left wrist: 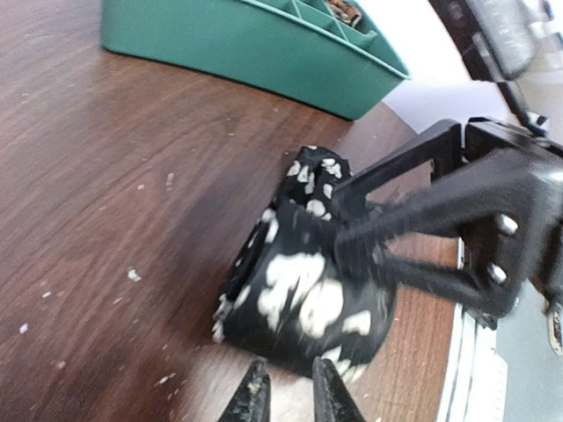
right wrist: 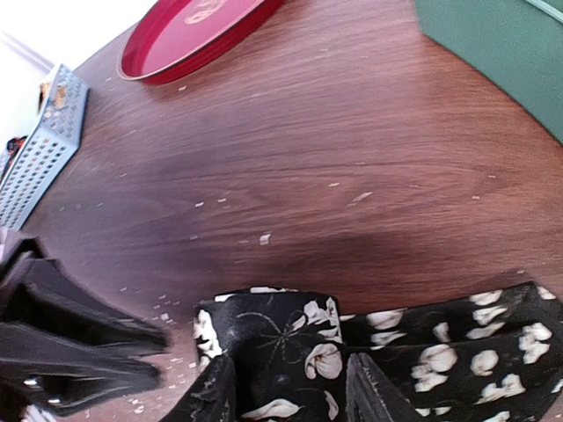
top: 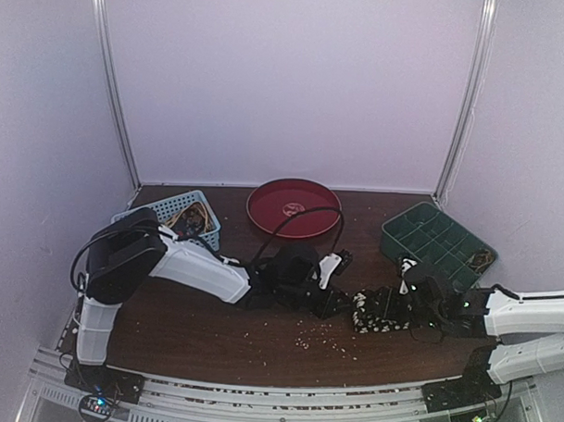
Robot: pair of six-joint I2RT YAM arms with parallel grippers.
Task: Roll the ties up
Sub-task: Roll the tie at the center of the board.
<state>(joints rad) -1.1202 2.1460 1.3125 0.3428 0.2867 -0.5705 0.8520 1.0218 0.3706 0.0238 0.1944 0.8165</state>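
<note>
Right wrist: right end effector point(right wrist: 290, 374) clamps the tie point(right wrist: 440, 352) (partly rolled); left end effector point(left wrist: 288, 394) slightly apart.

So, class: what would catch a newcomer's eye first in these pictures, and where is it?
The black tie with white flowers stands out, part rolled on the table at the near right, with the right fingers either side of it and the left fingers just short of it. A round red tray sits at the back centre, a green divided box to its right and a blue basket to its left.
</note>
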